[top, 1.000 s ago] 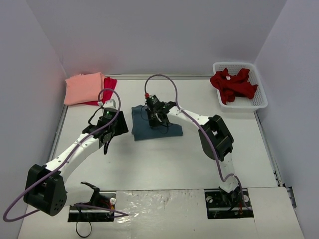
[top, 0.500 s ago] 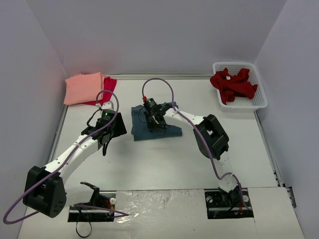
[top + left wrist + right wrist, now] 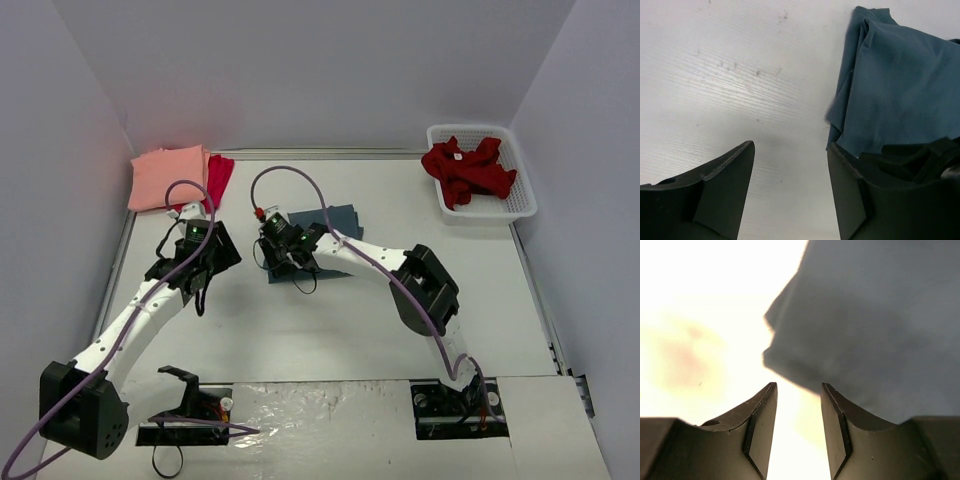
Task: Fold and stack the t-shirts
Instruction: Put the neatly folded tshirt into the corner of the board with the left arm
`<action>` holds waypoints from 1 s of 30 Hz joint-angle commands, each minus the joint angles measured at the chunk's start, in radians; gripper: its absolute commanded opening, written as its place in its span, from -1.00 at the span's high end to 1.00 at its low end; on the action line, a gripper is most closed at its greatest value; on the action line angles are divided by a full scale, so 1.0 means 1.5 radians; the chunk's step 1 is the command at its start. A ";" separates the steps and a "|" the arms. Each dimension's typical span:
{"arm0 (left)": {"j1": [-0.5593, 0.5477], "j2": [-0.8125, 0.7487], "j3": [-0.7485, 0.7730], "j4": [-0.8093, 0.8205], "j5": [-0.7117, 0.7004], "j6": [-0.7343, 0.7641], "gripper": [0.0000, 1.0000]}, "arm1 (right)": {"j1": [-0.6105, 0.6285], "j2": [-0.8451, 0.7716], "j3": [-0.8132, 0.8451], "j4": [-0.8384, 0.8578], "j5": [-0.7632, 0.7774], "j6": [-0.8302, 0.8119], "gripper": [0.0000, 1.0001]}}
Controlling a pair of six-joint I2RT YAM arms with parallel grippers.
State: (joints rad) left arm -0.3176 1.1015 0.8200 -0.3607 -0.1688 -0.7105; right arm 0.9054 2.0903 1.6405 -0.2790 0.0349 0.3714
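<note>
A slate-blue t-shirt (image 3: 325, 222) lies folded near the table's middle, partly under my right arm. My right gripper (image 3: 285, 262) hovers at the shirt's left edge. In the right wrist view its jaws (image 3: 797, 387) stand open over bare table, with the cloth (image 3: 880, 325) just beyond the fingertips. My left gripper (image 3: 222, 258) is open a little to the left of the shirt. In the left wrist view nothing lies between its fingers (image 3: 790, 150), and the blue cloth (image 3: 900, 90) is to the right. A salmon-pink t-shirt (image 3: 168, 177) lies folded on a crimson one (image 3: 219, 172) at the back left.
A white lattice basket (image 3: 522, 203) at the back right holds a crumpled dark red t-shirt (image 3: 468, 168). Purple cables loop over both arms. White walls close in the table on three sides.
My right gripper travelled left across the blue shirt, taking its right side over with it, then opened and let go. My left arm drew back to the left.
</note>
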 commanded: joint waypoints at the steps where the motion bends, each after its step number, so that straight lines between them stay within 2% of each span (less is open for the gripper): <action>1: 0.013 -0.015 -0.007 -0.026 -0.011 -0.023 -0.17 | 0.025 -0.030 0.009 -0.039 0.044 -0.021 0.27; 14: 0.087 -0.068 -0.046 -0.032 0.032 -0.035 -0.17 | 0.051 0.034 0.043 -0.039 0.047 -0.036 0.26; 30: 0.140 -0.062 -0.068 -0.008 0.075 -0.026 -0.17 | 0.052 0.096 0.092 -0.051 0.036 -0.043 0.18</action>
State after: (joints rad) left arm -0.1184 1.0153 0.7151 -0.3904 -0.0746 -0.7551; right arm 0.9771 2.2185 1.7428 -0.3202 0.0788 0.3126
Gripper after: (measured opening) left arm 0.585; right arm 0.407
